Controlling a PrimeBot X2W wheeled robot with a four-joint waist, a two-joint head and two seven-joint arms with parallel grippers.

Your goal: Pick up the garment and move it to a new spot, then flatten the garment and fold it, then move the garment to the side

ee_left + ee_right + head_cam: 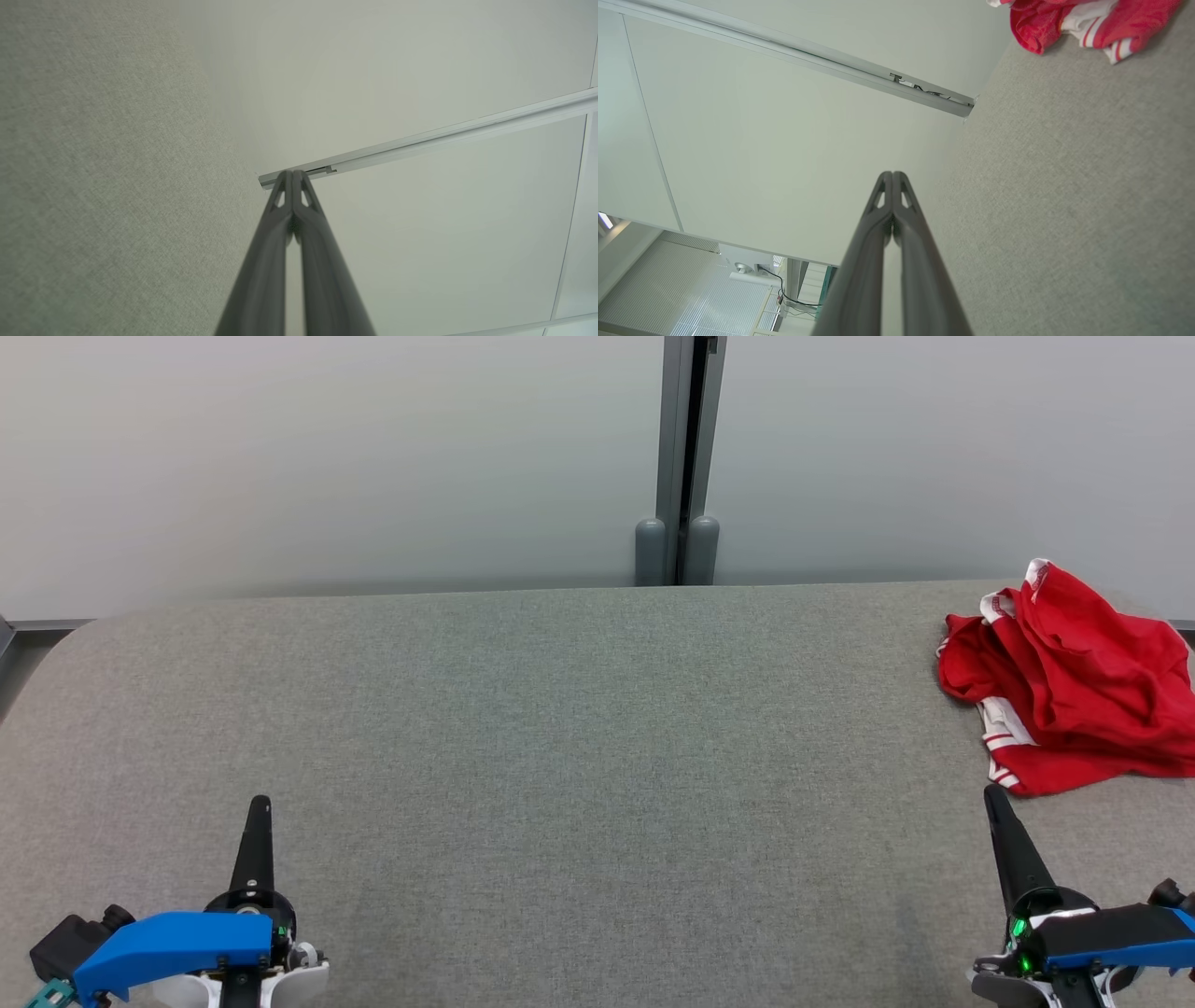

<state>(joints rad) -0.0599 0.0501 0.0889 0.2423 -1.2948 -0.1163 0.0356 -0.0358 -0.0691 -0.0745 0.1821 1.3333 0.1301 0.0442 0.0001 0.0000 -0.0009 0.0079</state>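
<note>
The garment [1069, 677] is a red piece with white striped trim, lying crumpled at the far right of the grey fabric table [560, 728]. In the right wrist view the garment [1087, 23] sits at the top right. My right gripper [993, 795] rests at the lower right, shut and holding nothing, its tip just short of the garment's near edge. In its own wrist view the right gripper [893, 173] has its fingers pressed together. At the lower left my left gripper [260, 802] is shut and holds nothing, far from the garment; the left gripper [292, 172] shows closed fingers too.
Pale partition panels [327, 457] stand along the table's far edge, joined by a grey post [680, 457] at the middle. The table's left corner [84, 630] is rounded. A wide stretch of bare grey cloth lies between the two grippers.
</note>
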